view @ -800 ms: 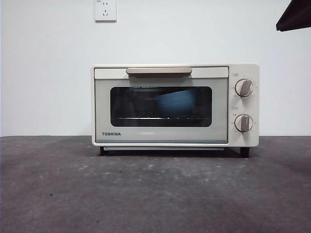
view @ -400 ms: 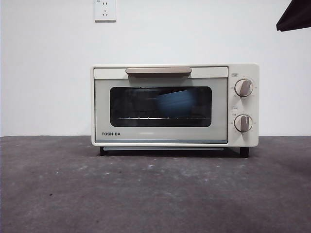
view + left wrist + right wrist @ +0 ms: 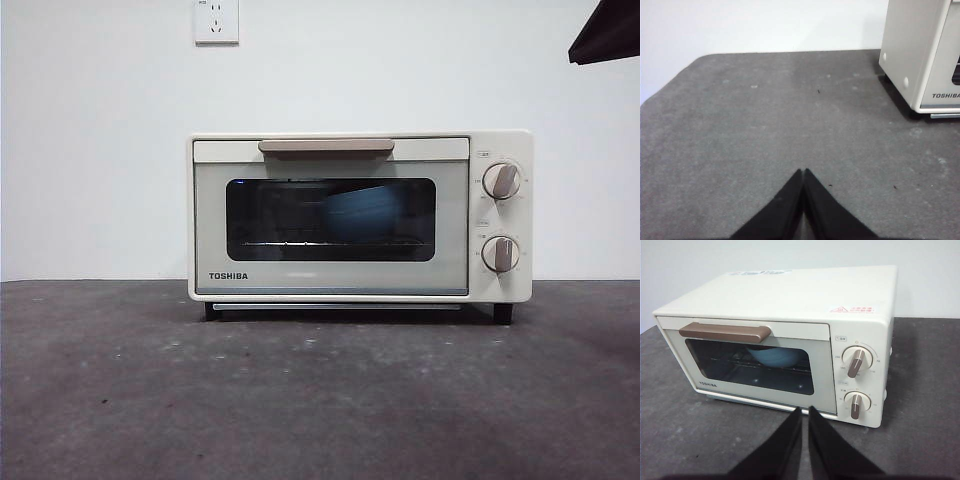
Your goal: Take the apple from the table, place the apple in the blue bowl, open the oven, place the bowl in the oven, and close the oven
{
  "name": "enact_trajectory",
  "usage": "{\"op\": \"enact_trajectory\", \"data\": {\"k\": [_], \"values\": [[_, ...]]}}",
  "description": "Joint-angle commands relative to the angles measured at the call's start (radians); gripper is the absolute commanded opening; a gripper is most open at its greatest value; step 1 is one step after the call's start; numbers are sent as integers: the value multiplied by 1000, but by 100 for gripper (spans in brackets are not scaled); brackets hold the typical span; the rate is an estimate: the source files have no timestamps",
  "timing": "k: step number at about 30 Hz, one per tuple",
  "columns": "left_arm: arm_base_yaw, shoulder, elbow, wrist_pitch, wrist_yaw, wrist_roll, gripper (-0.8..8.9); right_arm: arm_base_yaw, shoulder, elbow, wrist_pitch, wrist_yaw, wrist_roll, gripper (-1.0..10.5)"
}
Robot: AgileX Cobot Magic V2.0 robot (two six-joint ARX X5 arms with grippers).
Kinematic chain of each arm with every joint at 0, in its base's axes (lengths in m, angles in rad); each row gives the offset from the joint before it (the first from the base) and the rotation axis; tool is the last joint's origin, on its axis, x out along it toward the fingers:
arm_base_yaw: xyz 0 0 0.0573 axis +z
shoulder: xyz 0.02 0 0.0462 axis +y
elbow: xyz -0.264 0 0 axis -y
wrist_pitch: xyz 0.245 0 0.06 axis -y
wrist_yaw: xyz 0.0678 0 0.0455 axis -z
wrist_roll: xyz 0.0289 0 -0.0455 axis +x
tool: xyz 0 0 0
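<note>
The cream-white TOSHIBA oven stands at the back of the table with its door closed. Through the dark glass, the blue bowl rests on the wire rack inside. The apple is hidden. My right gripper hangs shut and empty above the table, out to the right of the oven, past the knobs. Off to the oven's left, my left gripper is shut over bare table, holding nothing. In the left wrist view only the oven's left front corner shows.
A white wall with a socket rises behind the oven. Two grey knobs sit on the oven's right panel. A dark arm tip shows at the top right corner of the front view. The table's left edge curves near the wall.
</note>
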Motion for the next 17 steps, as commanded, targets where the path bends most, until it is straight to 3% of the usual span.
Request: {"op": "enact_trajectory", "data": {"k": [1, 7, 17], "values": [[3, -16, -21, -18, -1, -3, 7, 5, 4, 8, 11, 5, -11, 5], [3, -16, -25, -14, 1, -51, 7, 5, 3, 8, 13, 5, -11, 5], [3, -14, -25, -6, 1, -51, 8, 5, 3, 8, 13, 5, -11, 5]]}}
